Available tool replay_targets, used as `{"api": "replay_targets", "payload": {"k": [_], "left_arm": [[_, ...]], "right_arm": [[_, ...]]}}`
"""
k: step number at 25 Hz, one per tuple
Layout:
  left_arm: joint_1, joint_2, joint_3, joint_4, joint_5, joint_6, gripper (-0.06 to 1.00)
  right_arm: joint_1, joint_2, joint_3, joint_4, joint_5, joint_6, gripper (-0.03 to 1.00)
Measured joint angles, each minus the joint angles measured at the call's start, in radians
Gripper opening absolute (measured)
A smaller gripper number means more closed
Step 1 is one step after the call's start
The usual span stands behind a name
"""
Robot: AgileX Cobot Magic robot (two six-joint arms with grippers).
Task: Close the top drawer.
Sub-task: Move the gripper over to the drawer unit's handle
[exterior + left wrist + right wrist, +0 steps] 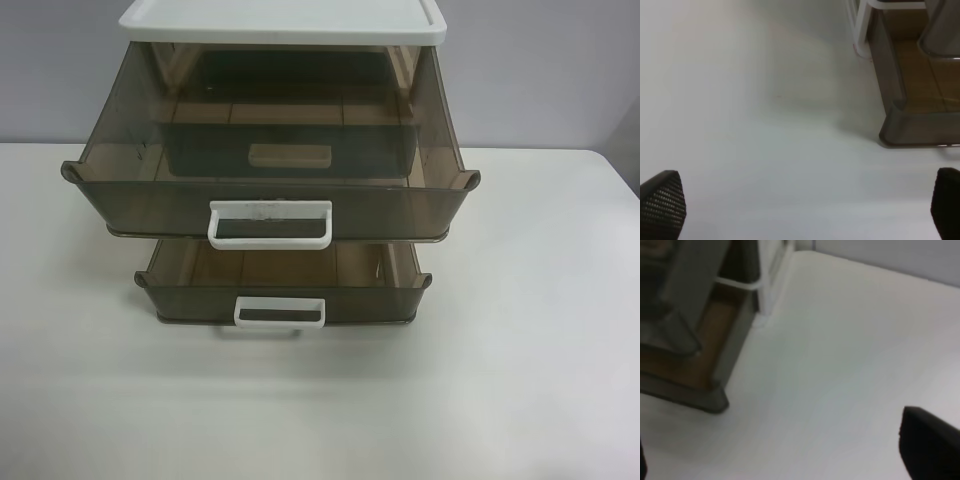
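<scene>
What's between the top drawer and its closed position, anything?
Nothing visible. The top drawer sits pulled out under the white lid; the slot behind it looks open, though its far end is dim.

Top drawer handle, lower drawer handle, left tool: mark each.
top drawer handle (pixel 270 208), exterior high view, upper white bar
lower drawer handle (pixel 280 301), exterior high view, upper white bar
left tool (pixel 805 205), left wrist view, midway between fingertips

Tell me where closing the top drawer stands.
Done: nothing yet. The top drawer sits pulled far out beyond the white lid. In hand: nothing either. The left gripper and right gripper are open over the table, touching no drawer. Left: everything, meaning reach the drawer front and push it fully in.
</scene>
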Motion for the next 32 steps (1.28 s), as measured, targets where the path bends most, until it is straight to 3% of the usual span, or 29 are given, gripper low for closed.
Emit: {"api": "replay_targets", "payload": {"k": [4,11,14,18,23,32], "left_arm": [[0.0,0.0,0.0,0.0,0.0,0.0,0.99],[0.0,0.0,0.0,0.0,0.0,0.0,0.99],[0.0,0.0,0.0,0.0,0.0,0.0,0.99],[0.0,0.0,0.0,0.0,0.0,0.0,0.99],[0.0,0.0,0.0,0.0,0.0,0.0,0.99],[0.0,0.0,0.0,0.0,0.0,0.0,0.99]], "right_arm": [[0.235,0.223,-0.134,-0.05,-0.006,-0.002,0.99],[0.706,0.591,-0.357,-0.336,0.004,0.134,0.99],[0.855,0.729,-0.436,-0.382,0.025,0.176,0.99],[0.985,0.857,-0.492,-0.383,0.041,0.194,0.99],[1.066,0.968,-0.495,-0.382,0.049,0.217,0.99],[1.087,1.182,-0.496,-0.408,0.089,0.232,0.99]]}}
